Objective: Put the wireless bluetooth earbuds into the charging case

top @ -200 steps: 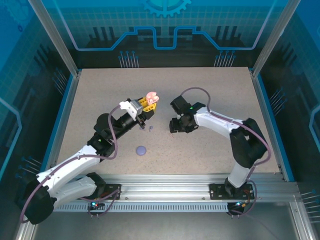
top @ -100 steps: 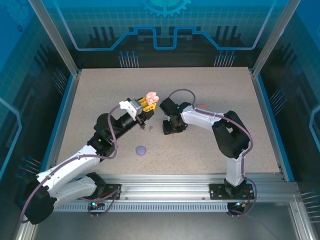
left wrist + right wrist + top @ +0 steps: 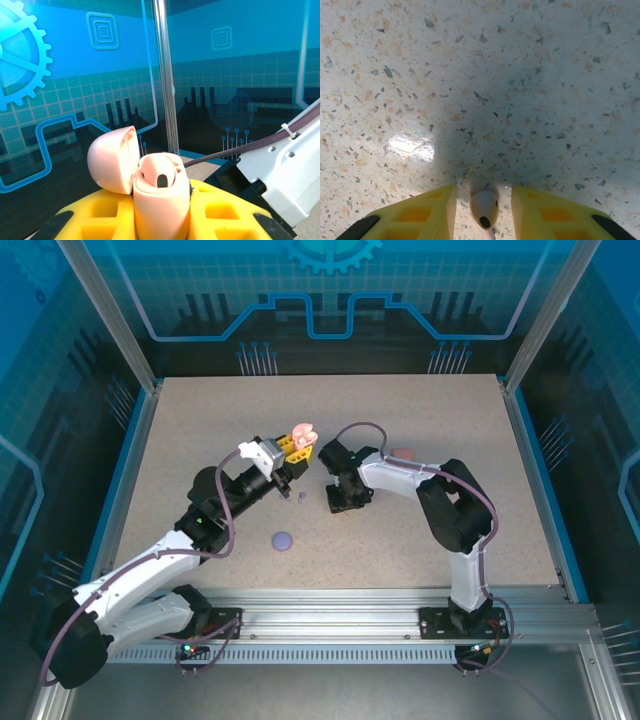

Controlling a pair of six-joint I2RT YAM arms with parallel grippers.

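As its jaws gape, the right gripper (image 3: 481, 193) straddles an earbud (image 3: 484, 205).

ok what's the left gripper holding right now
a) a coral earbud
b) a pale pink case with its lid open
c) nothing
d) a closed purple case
B: in the left wrist view the pale pink case sits clamped between the yellow fingers of the left gripper, its lid swung open to the side.

Both arms have white and black links (image 3: 130, 585), looping mauve cables (image 3: 215, 156), and yellow lattice-cut fingers (image 3: 415, 215).
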